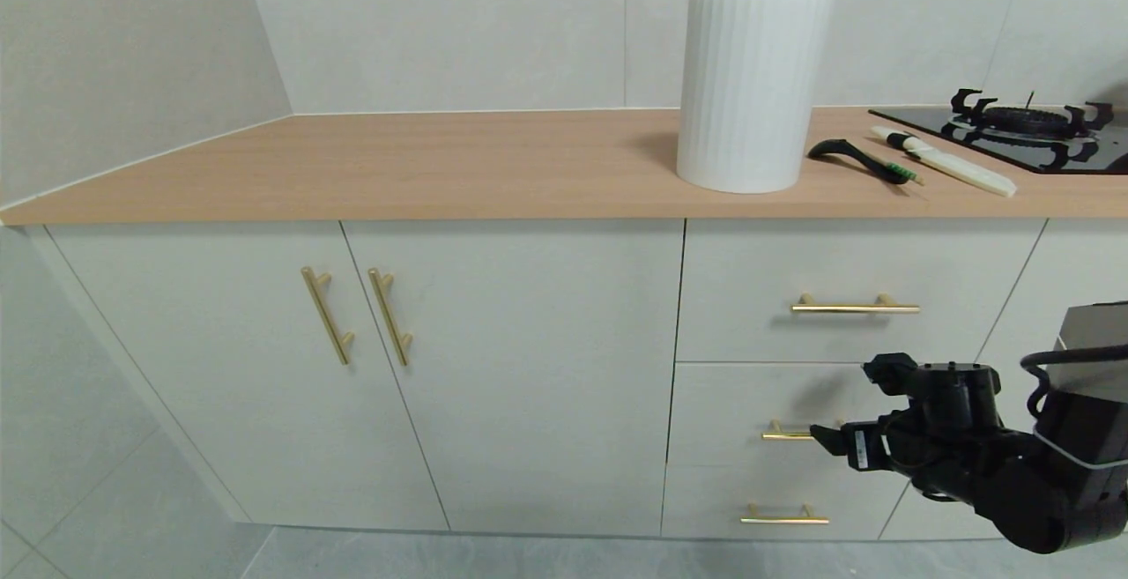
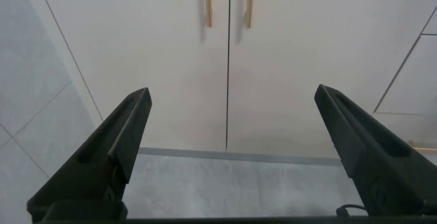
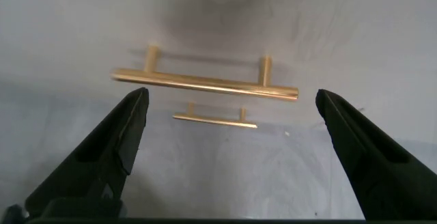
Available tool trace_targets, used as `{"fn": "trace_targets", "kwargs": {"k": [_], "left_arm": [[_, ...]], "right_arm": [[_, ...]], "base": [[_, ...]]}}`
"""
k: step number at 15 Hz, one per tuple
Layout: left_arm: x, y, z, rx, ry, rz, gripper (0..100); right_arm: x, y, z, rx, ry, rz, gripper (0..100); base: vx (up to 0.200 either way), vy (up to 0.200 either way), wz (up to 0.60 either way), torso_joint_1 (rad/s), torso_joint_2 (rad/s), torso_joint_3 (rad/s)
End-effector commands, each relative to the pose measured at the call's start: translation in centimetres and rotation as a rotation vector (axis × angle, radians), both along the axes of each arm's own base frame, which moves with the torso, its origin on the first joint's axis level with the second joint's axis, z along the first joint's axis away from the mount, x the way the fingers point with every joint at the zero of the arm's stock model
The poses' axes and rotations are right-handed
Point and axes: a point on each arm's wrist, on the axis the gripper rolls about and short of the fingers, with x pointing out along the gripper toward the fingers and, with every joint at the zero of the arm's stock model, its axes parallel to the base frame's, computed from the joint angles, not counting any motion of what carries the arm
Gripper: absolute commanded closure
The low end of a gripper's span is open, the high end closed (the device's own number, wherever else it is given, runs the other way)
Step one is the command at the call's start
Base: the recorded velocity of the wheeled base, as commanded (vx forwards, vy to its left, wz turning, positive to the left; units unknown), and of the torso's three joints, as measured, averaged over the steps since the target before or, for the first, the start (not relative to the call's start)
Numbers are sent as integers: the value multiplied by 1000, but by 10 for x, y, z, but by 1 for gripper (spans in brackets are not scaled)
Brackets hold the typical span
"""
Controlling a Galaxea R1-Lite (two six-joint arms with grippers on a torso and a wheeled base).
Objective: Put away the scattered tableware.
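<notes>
On the wooden counter (image 1: 441, 165) stands a tall white ribbed holder (image 1: 749, 90). Just to its right lie a black spoon (image 1: 859, 158) and a long white utensil with a dark band (image 1: 947, 162). My right gripper (image 1: 848, 403) hangs low in front of the drawers, open, its fingertips close to the middle drawer's gold handle (image 1: 787, 434). In the right wrist view that handle (image 3: 205, 84) lies just beyond the open gripper (image 3: 231, 98), with nothing held. My left gripper (image 2: 232, 93) is open and empty, facing the cabinet doors.
A black gas hob (image 1: 1022, 125) sits at the counter's far right. Top (image 1: 855, 307) and bottom (image 1: 784, 519) drawer handles flank the middle one. Two cabinet doors carry vertical gold handles (image 1: 328, 315) (image 1: 390, 316). Grey tiled floor lies below.
</notes>
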Motion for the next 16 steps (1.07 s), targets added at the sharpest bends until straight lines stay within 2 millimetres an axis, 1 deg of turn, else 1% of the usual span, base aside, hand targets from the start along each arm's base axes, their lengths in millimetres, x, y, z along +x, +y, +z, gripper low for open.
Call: {"fn": "trace_targets", "kwargs": {"k": [1, 4, 5, 7, 10, 13, 16], "left_arm": [[0, 0, 0, 0, -2, 0, 0], [0, 0, 0, 0, -2, 0, 0], [0, 0, 0, 0, -2, 0, 0], [0, 0, 0, 0, -2, 0, 0], [0, 0, 0, 0, 0, 0, 0], [0, 0, 0, 0, -2, 0, 0], [0, 0, 0, 0, 0, 0, 0]], "right_arm": [[9, 1, -23, -2, 42, -34, 0], [17, 1, -28, -2, 28, -46, 0], [17, 1, -28, -2, 28, -46, 0], [24, 2, -34, -1, -2, -61, 0], [27, 2, -36, 0, -10, -61, 0], [34, 3, -44, 3, -10, -63, 0], [31, 3, -45, 1, 5, -69, 0]], "base": [[0, 0, 0, 0, 0, 0], [0, 0, 0, 0, 0, 0], [0, 0, 0, 0, 0, 0], [0, 0, 0, 0, 0, 0], [0, 0, 0, 0, 0, 0], [0, 0, 0, 0, 0, 0], [0, 0, 0, 0, 0, 0]]}}
